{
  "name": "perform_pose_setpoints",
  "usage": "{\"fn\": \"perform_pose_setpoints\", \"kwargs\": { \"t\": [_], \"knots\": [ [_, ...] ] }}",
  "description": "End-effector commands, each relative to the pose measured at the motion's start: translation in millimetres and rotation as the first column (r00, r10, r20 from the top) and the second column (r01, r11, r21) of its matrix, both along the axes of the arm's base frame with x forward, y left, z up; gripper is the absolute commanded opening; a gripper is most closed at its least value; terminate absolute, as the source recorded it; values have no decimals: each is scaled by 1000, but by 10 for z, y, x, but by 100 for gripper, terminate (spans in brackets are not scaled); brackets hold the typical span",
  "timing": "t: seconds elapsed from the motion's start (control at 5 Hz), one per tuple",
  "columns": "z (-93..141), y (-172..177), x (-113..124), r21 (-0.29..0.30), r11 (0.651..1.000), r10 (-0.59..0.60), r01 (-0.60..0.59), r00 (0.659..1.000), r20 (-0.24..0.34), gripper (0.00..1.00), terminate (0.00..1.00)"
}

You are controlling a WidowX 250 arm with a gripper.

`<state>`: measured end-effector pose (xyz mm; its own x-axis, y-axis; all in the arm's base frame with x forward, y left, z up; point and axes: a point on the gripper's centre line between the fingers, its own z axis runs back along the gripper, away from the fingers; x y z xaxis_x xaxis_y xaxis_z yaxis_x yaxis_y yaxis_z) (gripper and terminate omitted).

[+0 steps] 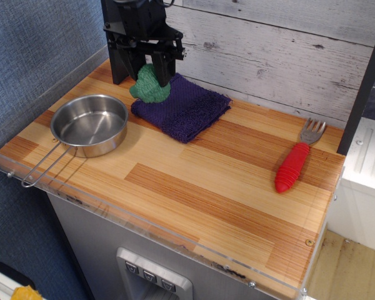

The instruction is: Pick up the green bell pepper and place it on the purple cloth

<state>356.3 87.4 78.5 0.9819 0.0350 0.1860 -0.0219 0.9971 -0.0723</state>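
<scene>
The green bell pepper [150, 86] is a small teal-green bumpy toy, held between the fingers of my black gripper [146, 70], which is shut on it. It hangs in the air over the left rear part of the purple cloth [184, 108], a dark purple nubby towel lying at the back of the wooden table. I cannot tell whether the pepper touches the cloth.
A steel pan [89, 125] with a wire handle sits left of the cloth. A red-handled fork [295, 161] lies at the right. A clear acrylic rim [144, 219] edges the wooden table, with a plank wall behind.
</scene>
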Motion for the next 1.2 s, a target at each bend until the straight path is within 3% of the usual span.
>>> {"fn": "perform_pose_setpoints", "kwargs": {
  "t": [0.0,0.2,0.4,0.6,1.0],
  "knots": [
    [-51,-114,256,34,999,-18,18,1000,8,0,0],
    [-88,-153,357,29,999,-16,16,1000,19,0,0],
    [-108,-184,414,62,997,-44,44,999,-1,0,0],
    [-37,-207,365,36,999,-36,35,999,30,100,0],
    [528,-315,56,4,1000,-23,23,990,142,100,0]
  ]
}}
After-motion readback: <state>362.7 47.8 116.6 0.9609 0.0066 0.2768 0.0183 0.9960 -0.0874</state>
